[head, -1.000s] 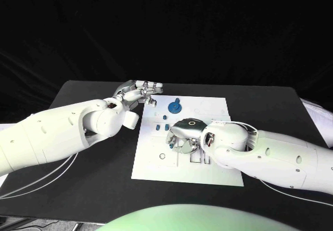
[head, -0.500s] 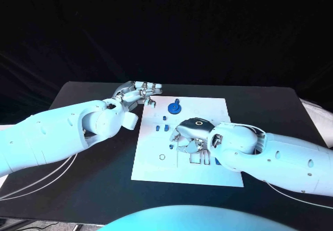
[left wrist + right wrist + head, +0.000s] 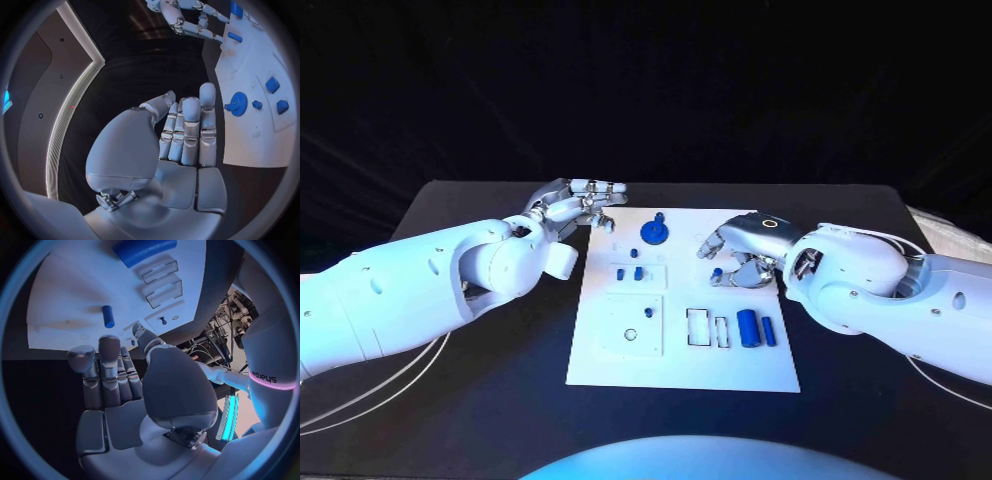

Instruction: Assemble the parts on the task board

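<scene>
At frame centre the task board (image 3: 678,365) is lying flat on the black table (image 3: 473,400), carrying blue parts: a round piece (image 3: 653,232) near its top edge and two cylinders (image 3: 756,327) at lower right. Left hand (image 3: 574,203) is hovering off the board's upper-left corner, fingers together, holding nothing. Right hand (image 3: 740,250) is hanging over the board's upper right, fingers curled; it is gripping nothing.

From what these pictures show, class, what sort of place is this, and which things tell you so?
Probably a robotics lab or test bench: a white task board with small blue parts lies on a black table, and the robot's left hand and right hand hover above it.
</scene>
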Robot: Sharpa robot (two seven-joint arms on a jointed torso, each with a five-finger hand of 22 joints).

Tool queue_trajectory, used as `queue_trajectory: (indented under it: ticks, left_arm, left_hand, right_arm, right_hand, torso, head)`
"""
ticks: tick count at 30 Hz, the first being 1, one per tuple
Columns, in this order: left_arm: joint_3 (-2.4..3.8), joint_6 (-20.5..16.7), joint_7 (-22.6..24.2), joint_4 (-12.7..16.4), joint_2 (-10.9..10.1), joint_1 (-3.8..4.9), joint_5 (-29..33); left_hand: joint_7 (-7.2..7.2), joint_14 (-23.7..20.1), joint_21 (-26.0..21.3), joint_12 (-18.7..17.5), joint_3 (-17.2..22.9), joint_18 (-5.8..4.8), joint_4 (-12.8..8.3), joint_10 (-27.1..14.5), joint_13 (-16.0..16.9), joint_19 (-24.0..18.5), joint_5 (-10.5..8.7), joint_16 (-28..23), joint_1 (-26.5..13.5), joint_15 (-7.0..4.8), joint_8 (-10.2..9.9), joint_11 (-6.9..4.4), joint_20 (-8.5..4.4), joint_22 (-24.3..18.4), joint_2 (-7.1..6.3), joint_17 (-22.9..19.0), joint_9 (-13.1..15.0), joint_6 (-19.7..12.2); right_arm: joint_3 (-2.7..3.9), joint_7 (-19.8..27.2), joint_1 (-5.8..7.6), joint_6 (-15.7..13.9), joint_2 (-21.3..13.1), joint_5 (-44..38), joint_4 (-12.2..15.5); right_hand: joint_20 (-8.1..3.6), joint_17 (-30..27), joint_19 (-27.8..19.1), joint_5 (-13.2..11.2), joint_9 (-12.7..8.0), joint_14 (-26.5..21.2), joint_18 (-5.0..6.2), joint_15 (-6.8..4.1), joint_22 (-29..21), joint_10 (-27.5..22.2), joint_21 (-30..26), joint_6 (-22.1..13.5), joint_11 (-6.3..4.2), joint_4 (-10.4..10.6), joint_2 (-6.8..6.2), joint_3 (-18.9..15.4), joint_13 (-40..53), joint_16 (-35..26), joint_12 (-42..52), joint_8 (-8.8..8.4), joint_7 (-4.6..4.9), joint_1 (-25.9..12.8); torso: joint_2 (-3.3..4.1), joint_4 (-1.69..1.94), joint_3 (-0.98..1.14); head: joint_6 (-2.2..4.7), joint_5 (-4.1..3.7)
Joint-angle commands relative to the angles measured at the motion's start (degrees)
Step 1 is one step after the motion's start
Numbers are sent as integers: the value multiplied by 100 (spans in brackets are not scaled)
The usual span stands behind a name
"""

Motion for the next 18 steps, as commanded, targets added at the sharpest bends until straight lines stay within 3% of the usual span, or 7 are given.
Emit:
queue_trajectory:
  ticks: [1,3,7,13,18]
  left_arm:
    - [2,125,23,2,15,-2,5]
    - [1,134,22,-3,18,-5,5]
    - [1,146,19,-7,21,-11,5]
    - [0,151,15,-15,21,-17,5]
    - [0,156,9,-17,21,-20,5]
  left_hand:
    - [0,-12,-31,23,-31,107,8,-53,-9,15,-2,22,57,15,28,5,15,-9,0,0,-2,-39]
    - [0,-12,-31,23,-31,107,8,-53,-9,15,-2,22,57,15,28,5,15,-9,0,0,-2,-39]
    - [0,-12,-31,23,-31,107,8,-53,-9,15,-2,22,57,15,28,5,15,-9,0,0,-2,-39]
    - [0,-12,-31,23,-31,107,8,-53,-9,15,-2,22,57,15,28,5,15,-9,0,0,-2,-39]
    - [0,-12,-31,23,-31,107,8,-53,-9,15,-2,22,57,15,28,5,15,-9,0,0,-2,-39]
  right_arm:
    - [-4,-210,16,327,-26,-41,-45]
    - [-6,-225,15,392,-20,-84,-96]
    - [-11,-236,9,461,23,-147,-201]
    - [-19,-204,-1,619,110,-177,-340]
    - [-24,-180,-13,767,164,-175,-418]
  right_hand:
    - [-28,-71,-61,41,-3,-27,91,-18,-67,-121,-62,-32,-11,60,29,-284,6,-48,-14,-7,-53,131]
    - [-54,-124,-76,53,-5,-28,97,-54,-114,-207,-101,-66,-22,99,70,-441,2,-83,-11,-12,-95,217]
    - [-66,-155,-84,59,-3,-27,100,-67,-142,-235,-124,-71,-35,125,106,-526,3,-103,8,-10,-84,276]
    - [-52,-180,-76,82,8,-14,96,-41,-160,-149,-143,19,-43,172,226,-615,11,-113,111,13,-116,369]
    - [-54,-167,-58,102,18,12,94,-55,-156,235,-146,210,-83,202,390,-616,31,-87,336,40,-118,448]
  torso:
    - [9,5,6]
    - [9,10,6]
    - [9,23,3]
    - [8,24,-3]
    - [10,17,1]
  head:
    - [14,-27]
    - [16,-28]
    - [16,-38]
    - [4,-32]
    - [-8,-19]
